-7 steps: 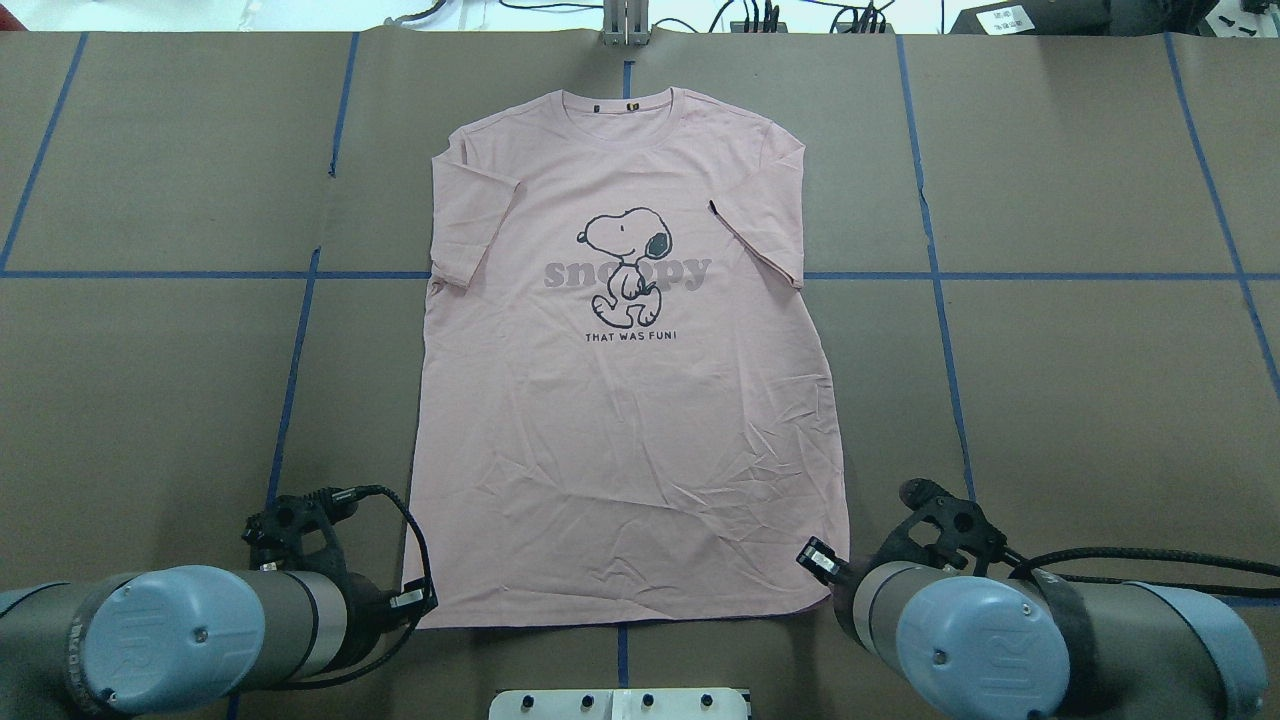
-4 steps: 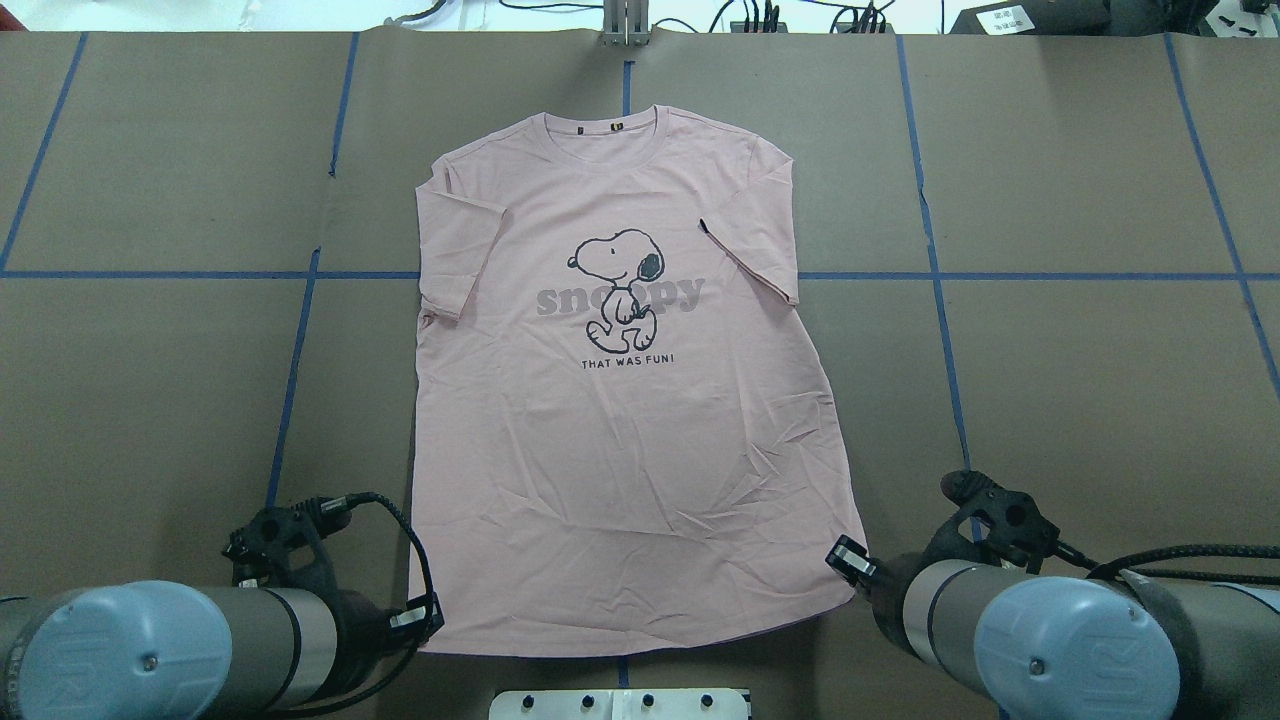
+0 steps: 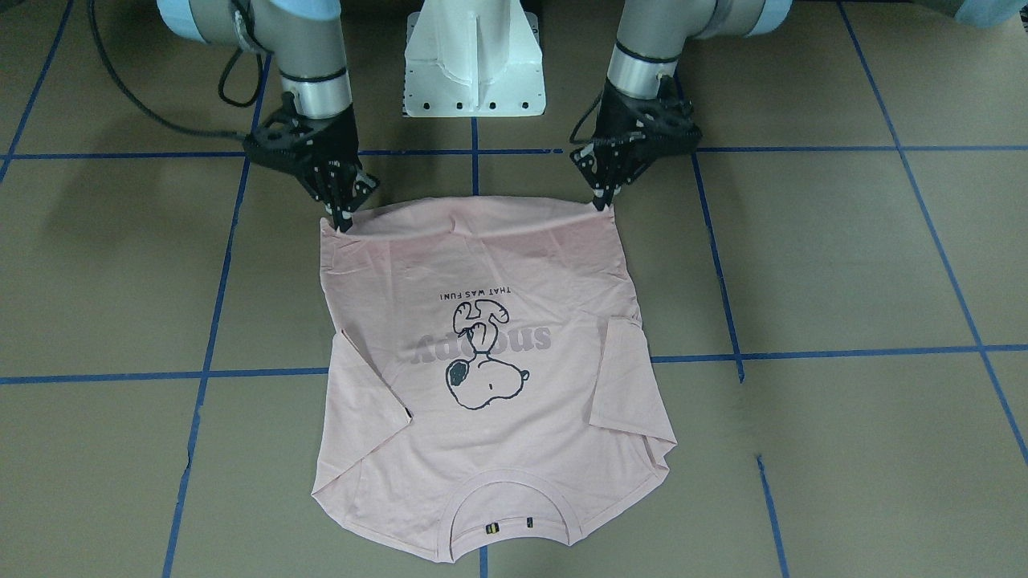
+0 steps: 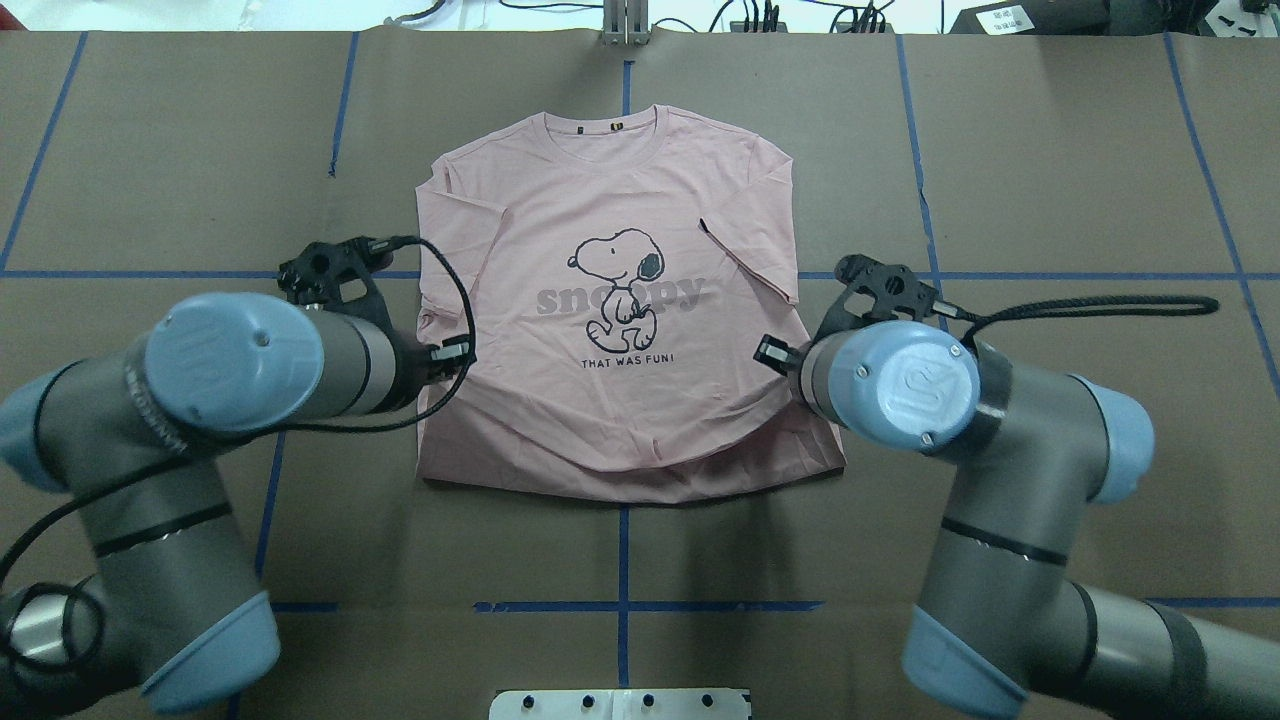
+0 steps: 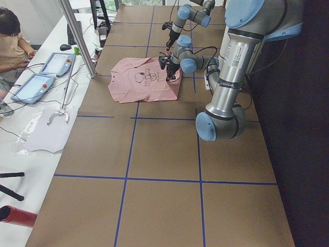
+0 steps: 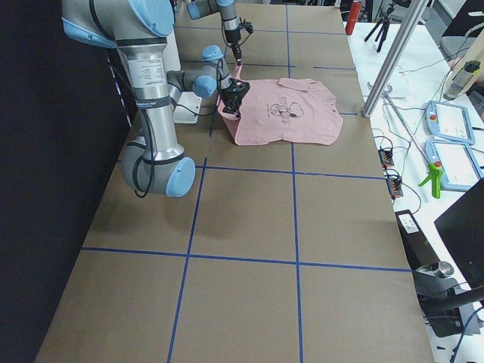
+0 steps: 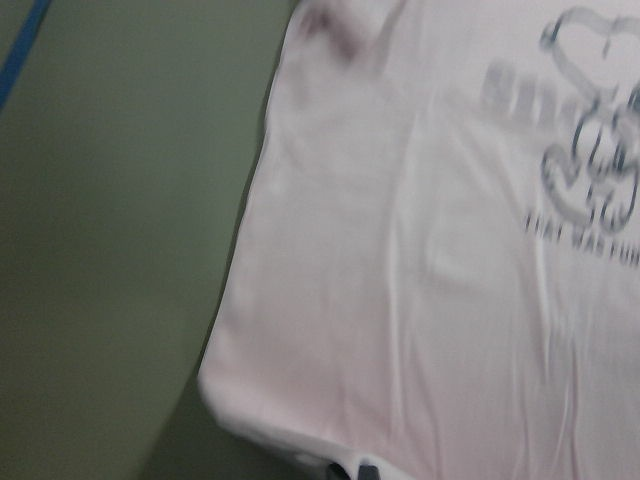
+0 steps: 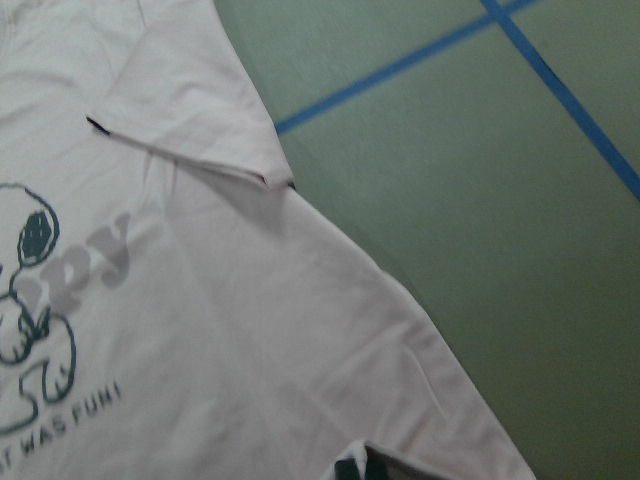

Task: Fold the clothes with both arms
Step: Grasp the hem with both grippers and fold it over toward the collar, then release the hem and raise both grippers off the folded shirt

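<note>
The pale pink T-shirt (image 3: 522, 449) lies print up on the brown table, its collar on the side far from the robot. Its hem is raised off the table and stretched between both grippers. My left gripper (image 3: 602, 205) is shut on one hem corner and my right gripper (image 3: 344, 226) is shut on the other. Seen from overhead, the T-shirt (image 4: 560, 200) has its lower part doubled, with the fold line near the robot, and the wrists hide both grippers. Only dark fingertips (image 7: 350, 470) show at the cloth edge in the left wrist view, and likewise fingertips (image 8: 352, 468) in the right wrist view.
The white pedestal base (image 3: 474, 64) stands between the arms at the table's near edge. Blue tape lines (image 4: 622, 560) cross the brown table cover. A person (image 5: 13, 41) sits at a side table with tablets (image 5: 31, 85), beside a metal pole (image 5: 77, 36).
Both arms have swung forward from the near table edge, lifting the hem and carrying it towards the collar. The shirt's lower part now lies doubled; earlier it was flat.
</note>
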{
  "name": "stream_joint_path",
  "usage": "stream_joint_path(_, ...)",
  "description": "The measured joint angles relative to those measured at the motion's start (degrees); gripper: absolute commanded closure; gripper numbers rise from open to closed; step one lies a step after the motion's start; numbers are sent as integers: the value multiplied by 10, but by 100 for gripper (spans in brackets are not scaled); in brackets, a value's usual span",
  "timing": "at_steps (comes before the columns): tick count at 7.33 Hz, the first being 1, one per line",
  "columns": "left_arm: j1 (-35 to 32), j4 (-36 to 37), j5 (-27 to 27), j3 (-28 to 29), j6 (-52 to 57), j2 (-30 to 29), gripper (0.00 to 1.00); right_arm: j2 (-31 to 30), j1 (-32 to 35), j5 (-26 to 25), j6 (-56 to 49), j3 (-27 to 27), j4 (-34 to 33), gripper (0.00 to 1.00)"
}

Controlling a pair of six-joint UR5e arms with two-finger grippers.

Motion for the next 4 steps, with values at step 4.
stream_joint_path(4, -117, -199, 12, 271, 90, -80, 100, 157, 137, 49, -96, -312, 130, 100)
